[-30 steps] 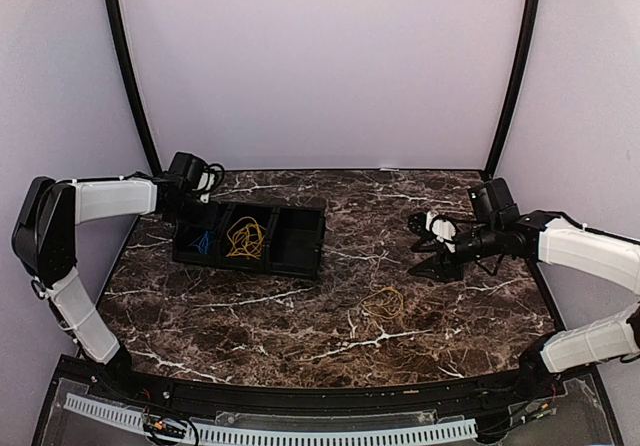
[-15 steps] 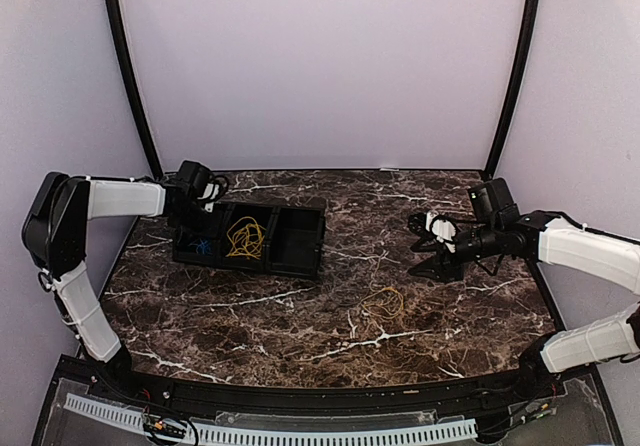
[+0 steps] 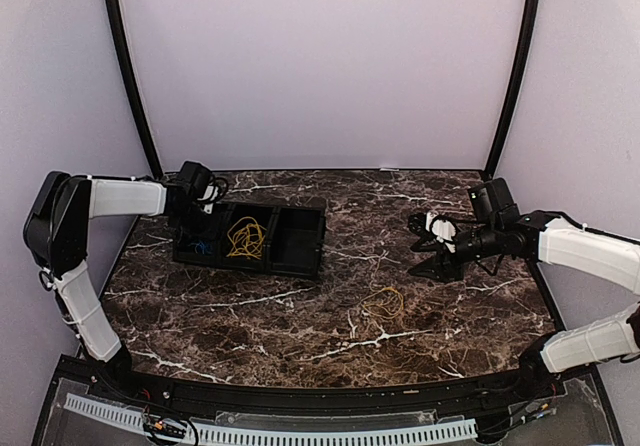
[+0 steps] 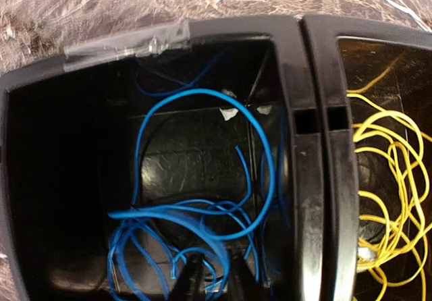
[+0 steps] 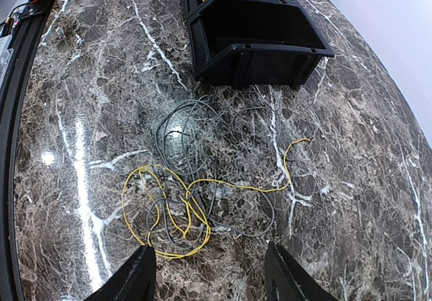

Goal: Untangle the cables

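Observation:
A blue cable (image 4: 202, 206) lies coiled in the left compartment of a black tray (image 3: 300, 256); it also shows in the top view (image 3: 203, 244). A yellow cable (image 3: 245, 236) fills the middle compartment, seen too in the left wrist view (image 4: 395, 179). My left gripper (image 4: 216, 284) hangs low in the blue compartment, jaws a little apart with blue strands between them. On the table a second yellow cable (image 5: 169, 210) lies tangled with a dark grey cable (image 5: 185, 122). My right gripper (image 5: 210, 281) is open and empty well above the table, to the right of this tangle (image 3: 383, 301).
The tray's right compartment (image 5: 253, 31) holds nothing and faces the tangle. A strip of clear tape (image 4: 128, 44) sits on the tray's far rim. Black frame posts stand at the back corners (image 3: 130, 76). The table's near edge (image 3: 300, 391) carries a rail.
My left gripper has shifted a little right and down over the tray's left compartment. The right arm and the tangle on the table have not moved.

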Tool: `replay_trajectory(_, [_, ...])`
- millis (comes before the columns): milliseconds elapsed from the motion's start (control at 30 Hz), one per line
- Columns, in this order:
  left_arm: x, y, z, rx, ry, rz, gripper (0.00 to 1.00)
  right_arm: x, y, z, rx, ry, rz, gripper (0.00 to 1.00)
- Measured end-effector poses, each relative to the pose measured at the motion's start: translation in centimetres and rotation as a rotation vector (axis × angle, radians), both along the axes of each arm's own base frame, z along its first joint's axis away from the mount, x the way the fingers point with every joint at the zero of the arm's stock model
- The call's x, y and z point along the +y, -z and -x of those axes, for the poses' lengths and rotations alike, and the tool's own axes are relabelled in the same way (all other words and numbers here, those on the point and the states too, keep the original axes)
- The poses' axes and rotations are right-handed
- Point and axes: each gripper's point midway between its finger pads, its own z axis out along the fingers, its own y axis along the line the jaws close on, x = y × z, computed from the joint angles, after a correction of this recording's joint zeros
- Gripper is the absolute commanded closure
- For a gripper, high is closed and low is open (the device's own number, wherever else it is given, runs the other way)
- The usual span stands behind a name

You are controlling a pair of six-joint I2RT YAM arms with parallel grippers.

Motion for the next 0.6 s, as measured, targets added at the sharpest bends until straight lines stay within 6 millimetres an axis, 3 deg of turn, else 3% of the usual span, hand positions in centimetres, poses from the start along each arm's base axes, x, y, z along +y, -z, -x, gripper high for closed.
replay_trajectory(133, [0.3, -1.6, -0.1, -0.039, -0.013, -0.006, 0.68, -0.1, 0.0, -0.1, -0.002, 0.004, 0.004, 0.43])
replay_trajectory(300, [0.8, -6.4, -0.3, -0.155, -0.029, 0.002, 0.52, -0.1, 0.1, -0.2, -0.005, 0.01, 0.009, 0.42])
replay_trajectory(433, [1.3, -10.2, 0.0, -0.241, -0.037, 0.006, 0.46, -0.2, 0.2, -0.2, -0.003, 0.012, 0.013, 0.42])
replay_trajectory(600, [1.7, -12.4, 0.9, -0.278, -0.039, 0.008, 0.38, -0.2, 0.5, -0.3, 0.005, 0.014, 0.02, 0.42])
